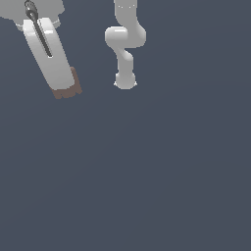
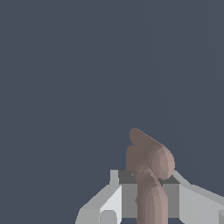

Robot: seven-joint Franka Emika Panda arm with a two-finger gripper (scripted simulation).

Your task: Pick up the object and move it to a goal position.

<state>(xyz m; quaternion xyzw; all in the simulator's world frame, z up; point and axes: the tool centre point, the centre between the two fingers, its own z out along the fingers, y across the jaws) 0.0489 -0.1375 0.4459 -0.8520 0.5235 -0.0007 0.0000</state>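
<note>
The gripper (image 1: 66,90) is squeezed tight on the object (image 1: 68,88), a little brown lobed thing. In the exterior view both sit near eleven o'clock, probably lifted so the arm can carry the object to its goal.

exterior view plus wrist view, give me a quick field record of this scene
setting: simulator render, plain dark grey-blue surface
arm: white arm at the exterior view's top centre
gripper: gripper at the exterior view's upper left, tilted
object: reddish-brown object at the gripper's tip, its rounded lobes showing in the wrist view
jaws: appear shut on the object
contact with surface: cannot tell
goal marker: none visible
</note>
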